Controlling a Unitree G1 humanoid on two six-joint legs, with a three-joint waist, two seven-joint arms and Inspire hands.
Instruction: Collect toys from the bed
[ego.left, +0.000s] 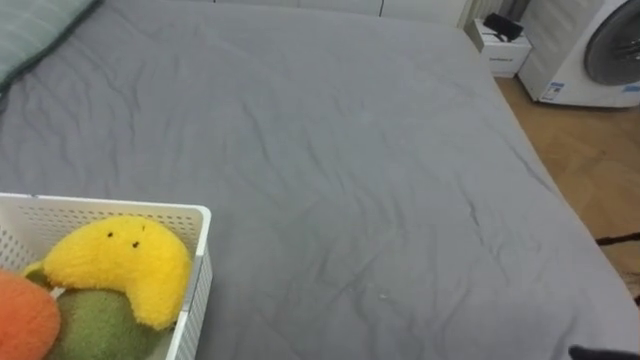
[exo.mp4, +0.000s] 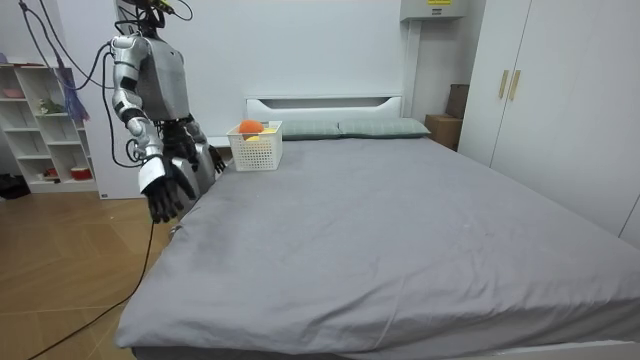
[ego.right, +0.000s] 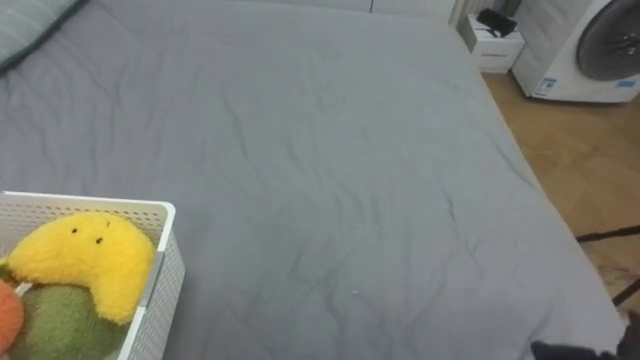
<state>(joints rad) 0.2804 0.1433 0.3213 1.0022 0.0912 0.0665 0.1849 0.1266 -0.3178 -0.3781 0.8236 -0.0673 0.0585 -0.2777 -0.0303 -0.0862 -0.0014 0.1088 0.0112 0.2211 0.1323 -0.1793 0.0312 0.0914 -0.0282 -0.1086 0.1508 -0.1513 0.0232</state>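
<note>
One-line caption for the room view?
Robot stands at the bedside, right hand open, near a white basket of plush toys on the grey bed.

White walls (exo.mp4: 320, 45), wooden floor (exo.mp4: 60, 265), a white wardrobe (exo.mp4: 560, 90) and open shelves (exo.mp4: 40, 125).

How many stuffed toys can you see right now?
3, all in the white basket on the bed: a yellow toy on top, an orange toy to its left, a green toy partly under the yellow one. More may be hidden beneath.
</note>
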